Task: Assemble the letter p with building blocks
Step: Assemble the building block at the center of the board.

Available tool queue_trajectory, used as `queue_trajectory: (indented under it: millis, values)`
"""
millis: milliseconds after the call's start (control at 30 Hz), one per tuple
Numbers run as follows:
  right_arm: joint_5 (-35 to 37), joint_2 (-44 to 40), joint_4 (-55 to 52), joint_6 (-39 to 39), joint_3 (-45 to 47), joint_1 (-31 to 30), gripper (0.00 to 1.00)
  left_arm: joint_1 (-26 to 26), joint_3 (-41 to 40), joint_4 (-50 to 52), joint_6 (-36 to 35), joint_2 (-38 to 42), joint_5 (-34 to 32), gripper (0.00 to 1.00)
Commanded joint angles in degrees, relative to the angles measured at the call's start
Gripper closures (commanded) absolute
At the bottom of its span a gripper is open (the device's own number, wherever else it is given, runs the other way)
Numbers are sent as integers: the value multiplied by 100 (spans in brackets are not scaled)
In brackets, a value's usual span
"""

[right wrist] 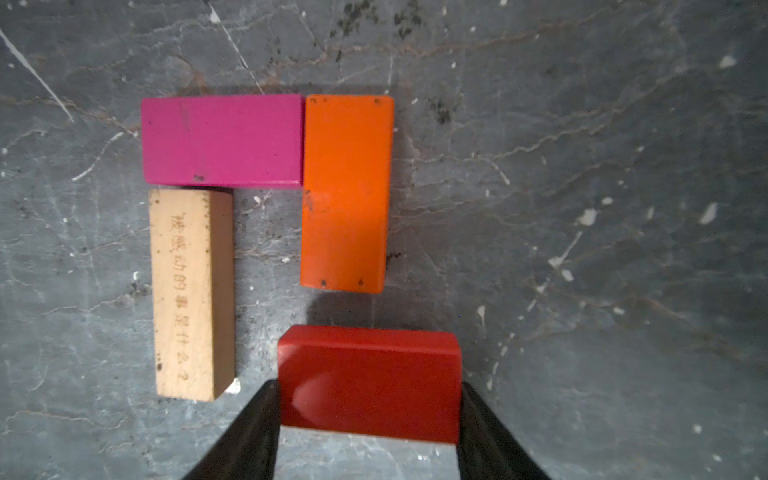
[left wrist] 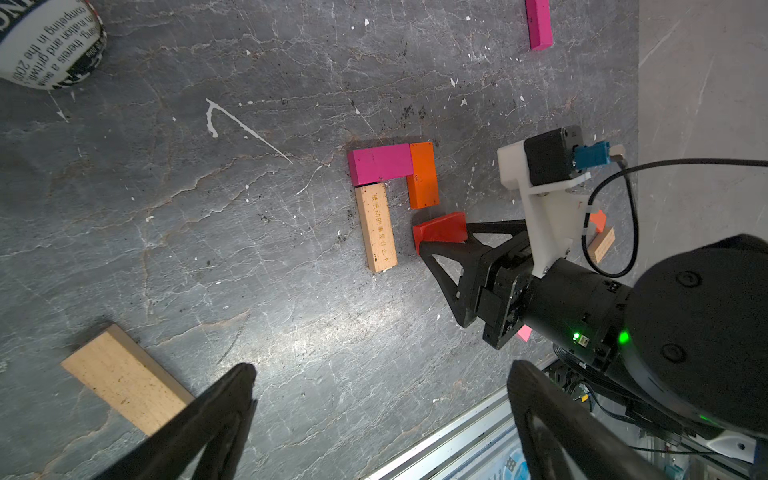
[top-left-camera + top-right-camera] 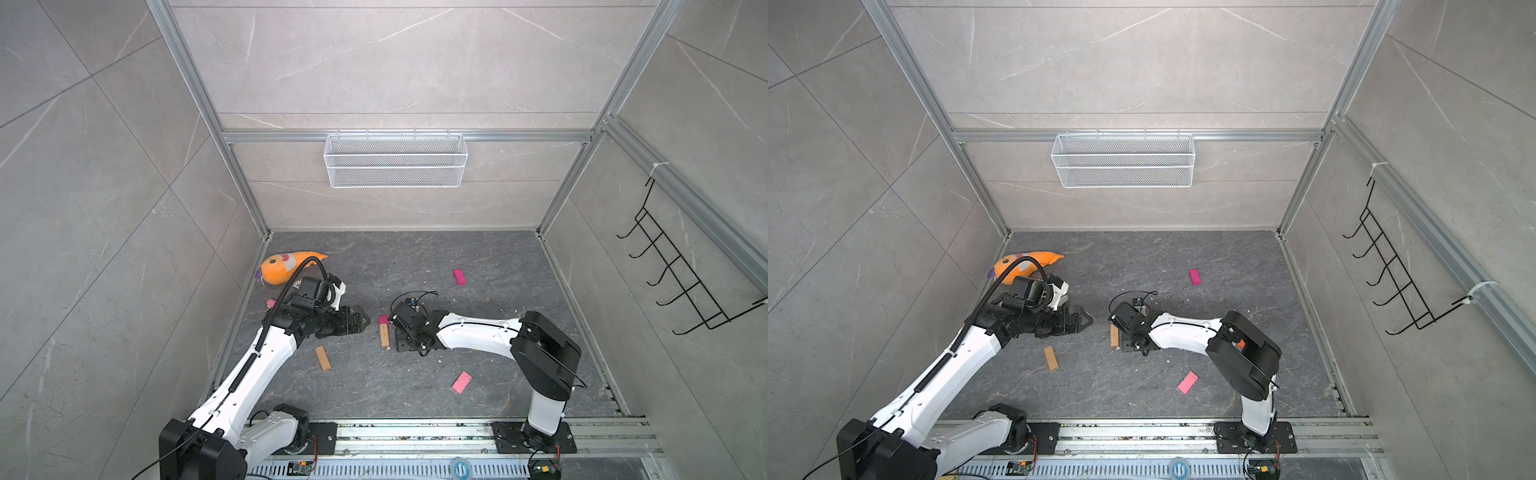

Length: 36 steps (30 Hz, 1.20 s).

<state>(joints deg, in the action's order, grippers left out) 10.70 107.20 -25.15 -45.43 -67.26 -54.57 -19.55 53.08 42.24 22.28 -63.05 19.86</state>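
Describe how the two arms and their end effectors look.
The left arm and right arm have white links and black joint housings. A black ribbed cable hose follows the left arm; thin black wires loop at the right wrist, near green lights. The left end effector and right end effector have black triangular open-frame fingers.

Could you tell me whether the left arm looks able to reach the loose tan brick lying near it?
Probably yes: the left gripper is open and empty, the tan brick lies flat close beside it, and nothing sits between them.
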Motion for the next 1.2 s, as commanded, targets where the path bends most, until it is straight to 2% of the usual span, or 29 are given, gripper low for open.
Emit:
queue_trajectory:
  millis: [0,1167]
  values:
    - [-23,168,-138,18,-216,42,39,46,109,100,-145,23,72,2]
    - [-272,572,-52,-133,-559,68,36,58,113,113,-174,-9,141,2]
